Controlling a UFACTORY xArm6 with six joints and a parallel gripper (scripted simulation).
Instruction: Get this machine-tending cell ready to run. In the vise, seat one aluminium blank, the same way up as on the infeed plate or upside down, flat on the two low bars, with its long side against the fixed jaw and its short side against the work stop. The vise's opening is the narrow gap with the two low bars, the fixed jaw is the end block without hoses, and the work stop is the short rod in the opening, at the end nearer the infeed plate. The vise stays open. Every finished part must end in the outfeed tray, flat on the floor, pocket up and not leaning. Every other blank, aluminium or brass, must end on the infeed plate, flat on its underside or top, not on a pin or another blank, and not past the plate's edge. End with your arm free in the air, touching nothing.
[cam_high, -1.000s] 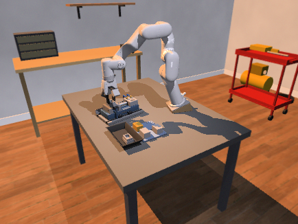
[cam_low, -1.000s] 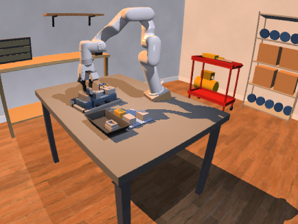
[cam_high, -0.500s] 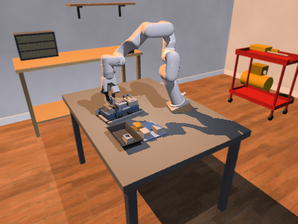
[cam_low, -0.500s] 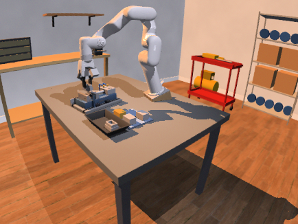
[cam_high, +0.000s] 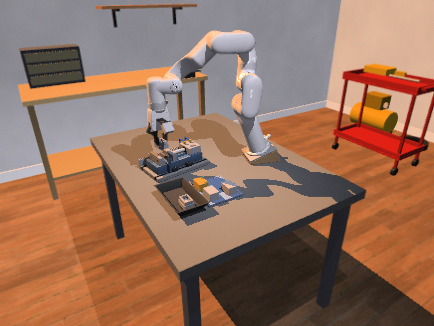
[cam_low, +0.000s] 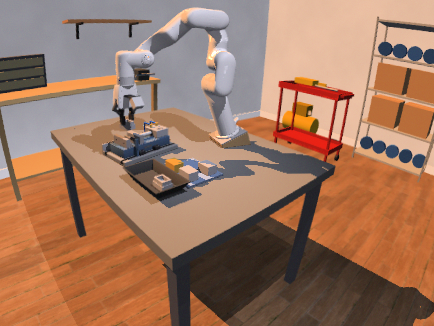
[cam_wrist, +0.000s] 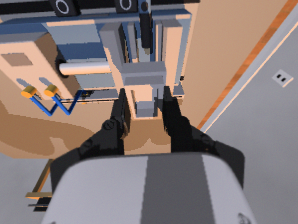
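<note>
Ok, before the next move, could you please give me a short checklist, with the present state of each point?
1. Gripper shut on a small grey block: ok.
2. Block held above the vise, not in its opening: ok.
3. Block is a finished part or a blank: cannot tell.
4. Outfeed tray has free floor beside its one finished part: ok.
5. Brass blank and two aluminium blanks lie on the infeed plate: ok.

vise (cam_high: 174, 159): blue-grey, on tabletop | held part (cam_wrist: 145, 107): small grey block, clamped between claw (cam_wrist: 145, 117) fingers | finished part (cam_high: 186, 201): in tray (cam_high: 170, 192) | three blanks on infeed plate (cam_high: 235, 194), at tray's 3 o'clock
</note>
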